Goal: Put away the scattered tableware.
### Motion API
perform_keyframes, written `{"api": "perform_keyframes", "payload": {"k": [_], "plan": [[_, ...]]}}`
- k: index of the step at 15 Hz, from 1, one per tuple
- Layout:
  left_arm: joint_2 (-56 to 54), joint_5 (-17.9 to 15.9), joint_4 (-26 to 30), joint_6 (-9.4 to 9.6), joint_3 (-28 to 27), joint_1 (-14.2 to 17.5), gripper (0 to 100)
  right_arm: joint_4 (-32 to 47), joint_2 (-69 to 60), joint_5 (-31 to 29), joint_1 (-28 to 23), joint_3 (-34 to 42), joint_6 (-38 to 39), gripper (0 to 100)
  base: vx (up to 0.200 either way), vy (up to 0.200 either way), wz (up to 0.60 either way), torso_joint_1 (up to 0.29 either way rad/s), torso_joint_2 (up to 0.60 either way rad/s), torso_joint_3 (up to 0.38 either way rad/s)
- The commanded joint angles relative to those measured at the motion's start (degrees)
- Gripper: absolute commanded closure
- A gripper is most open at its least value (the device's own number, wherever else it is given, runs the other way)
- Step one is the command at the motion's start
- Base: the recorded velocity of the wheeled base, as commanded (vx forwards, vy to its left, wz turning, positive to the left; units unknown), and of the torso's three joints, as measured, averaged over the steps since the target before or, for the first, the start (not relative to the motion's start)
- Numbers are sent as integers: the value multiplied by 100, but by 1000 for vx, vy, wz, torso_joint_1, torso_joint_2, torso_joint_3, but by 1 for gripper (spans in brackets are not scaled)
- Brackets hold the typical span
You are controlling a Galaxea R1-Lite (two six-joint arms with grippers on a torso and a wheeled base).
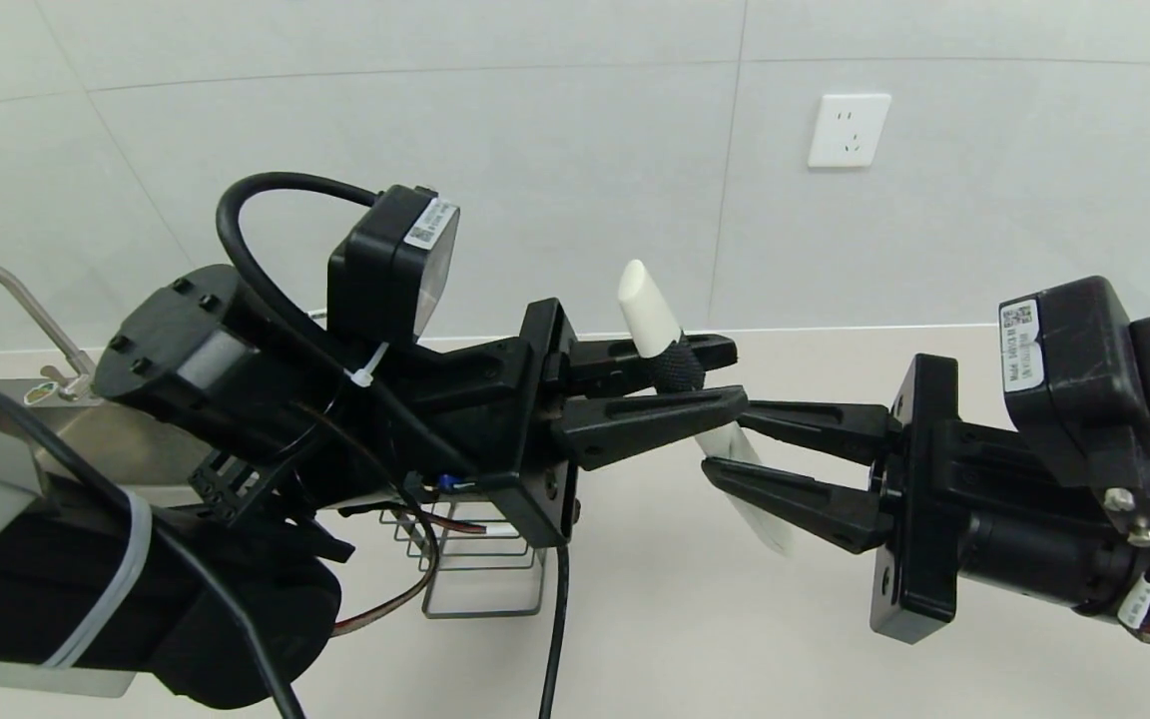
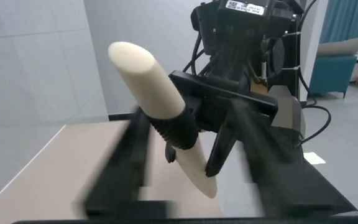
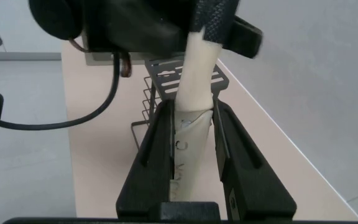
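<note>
The utensil (image 1: 647, 310) hangs tilted above the counter (image 1: 735, 639), between the two grippers. The left gripper (image 1: 725, 374) comes in from the left and clamps its middle, while the right gripper (image 1: 725, 444) comes in from the right, its fingers pressed on either side of the lower end. On the counter below the left arm stands a wire rack (image 1: 480, 579). The sink (image 1: 116, 439) and faucet (image 1: 6, 290) lie at the far left. A wall socket (image 1: 849, 130) sits behind, up to the right.

wire rack (image 1: 480, 574) half hidden behind left arm (image 1: 236, 399), white utensil (image 1: 647, 305) — blade partly masked by right claw (image 1: 725, 442)
</note>
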Motion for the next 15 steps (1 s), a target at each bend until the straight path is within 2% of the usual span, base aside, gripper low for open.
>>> {"api": "perform_keyframes", "payload": {"k": [1,2,4,8,10,11,14,15], "plan": [[-17,-7,-9,-4,5,3,100,0,10,-8,2,-73,-7,100,0,0,0,0,0,0],[-17,-7,-9,-4,-4,3,100,0,18,-17,11,-82,-7,0,0,0,0,0,0,0],[-26,73,-9,-4,5,12,100,9,54,-192,46,-29,2,0,0,0,0,0,0,0],[-61,837,-9,22,49,21,100,0,141,-219,37,23,2,0,0,0,0,0,0,0],[-166,1048,-9,31,260,21,100,0,194,-342,37,23,63,0,0,0,0,0,0,0],[-307,1426,-9,31,576,21,100,0,221,-562,37,23,204,0,0,0,0,0,0,0],[-623,1479,52,49,989,170,100,-70,221,-711,29,173,397,0,0,0,0,0,0,0],[-711,1488,149,49,998,241,100,-70,221,-711,29,234,397,100,0,0,0,0,0,0]]}}
